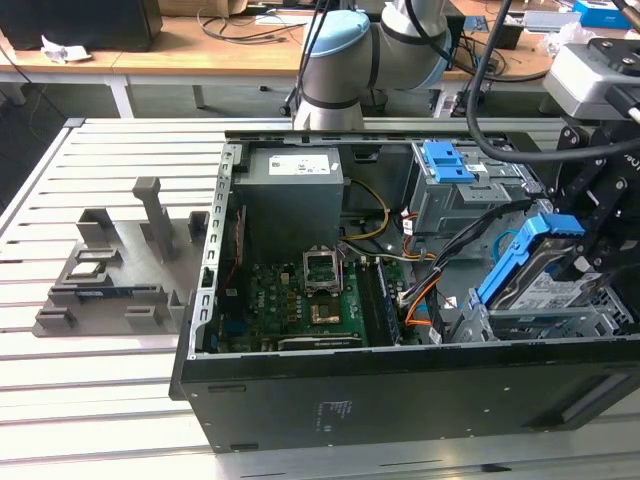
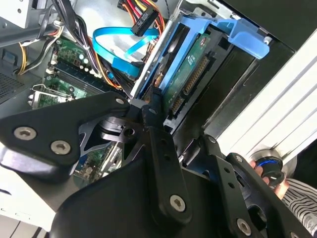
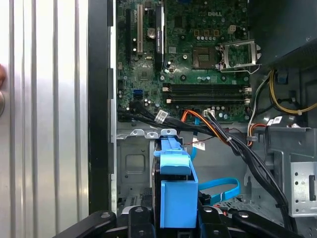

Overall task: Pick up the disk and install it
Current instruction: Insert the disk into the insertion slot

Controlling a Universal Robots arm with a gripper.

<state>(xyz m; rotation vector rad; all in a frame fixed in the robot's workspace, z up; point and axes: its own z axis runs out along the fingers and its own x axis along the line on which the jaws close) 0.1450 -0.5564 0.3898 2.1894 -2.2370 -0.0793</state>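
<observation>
Black fingers of my claw (image 3: pixel 176 225) sit closest in both wrist views. They are half open, pinching the disk's blue carrier between them. In the exterior view the disk hangs tilted at the exterior view's right end of the open computer case (image 1: pixel 400 400). Its lower end is down among the grey walls of the drive bay (image 1: pixel 590 322) and its upper end is raised above them.

I judge the pick-up done and the installing under way, with the disk entered but not yet seated flat. Seating it calls for the rails to run square to the bay walls, and for the black cables (image 3: pixel 242 153) and the blue ribbon (image 3: pixel 218 191) to stay out of the slot.

As for writing, the disk's face carries a white label (image 1: pixel 553 293) with dark print. The grey box (image 1: pixel 290 205) beside the motherboard (image 3: pixel 198 64) bears a white sticker (image 1: pixel 300 165). I read nothing off either.
</observation>
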